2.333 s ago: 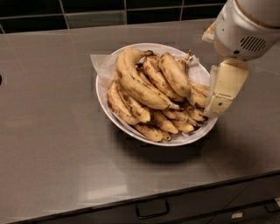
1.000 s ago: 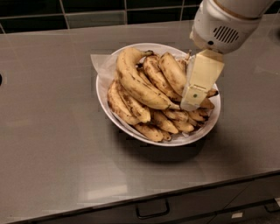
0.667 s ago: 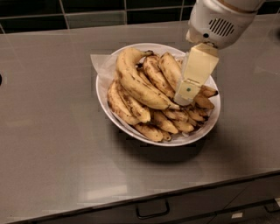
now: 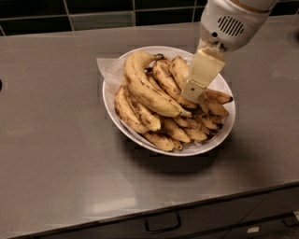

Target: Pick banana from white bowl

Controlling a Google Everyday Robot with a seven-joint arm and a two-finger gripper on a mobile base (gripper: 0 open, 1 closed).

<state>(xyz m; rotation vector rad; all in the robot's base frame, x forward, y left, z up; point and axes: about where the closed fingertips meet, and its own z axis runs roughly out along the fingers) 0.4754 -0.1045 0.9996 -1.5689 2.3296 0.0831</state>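
Note:
The white bowl (image 4: 223, 135) stands in the middle of the grey counter, lined with white paper and piled with several freckled yellow bananas. A thick, fairly straight banana (image 4: 178, 70) lies at the pile's upper right, beside a slimmer mottled one and a long curved one. My gripper (image 4: 191, 95), cream-coloured under a white arm head, reaches down from the upper right. Its tip rests at the lower end of that thick banana, over the bowl's right half. It hides part of the banana and the fruit behind it.
The grey counter (image 4: 56, 154) runs all around the bowl. A dark tiled wall (image 4: 98, 14) lines the back. The counter's front edge has drawers with a handle (image 4: 162, 225) below. The paper liner (image 4: 108, 69) sticks out past the bowl's left rim.
My gripper has moved left from the bowl's right rim to over the bananas, and its tip now sits on the pile's upper right. The bananas have not visibly shifted.

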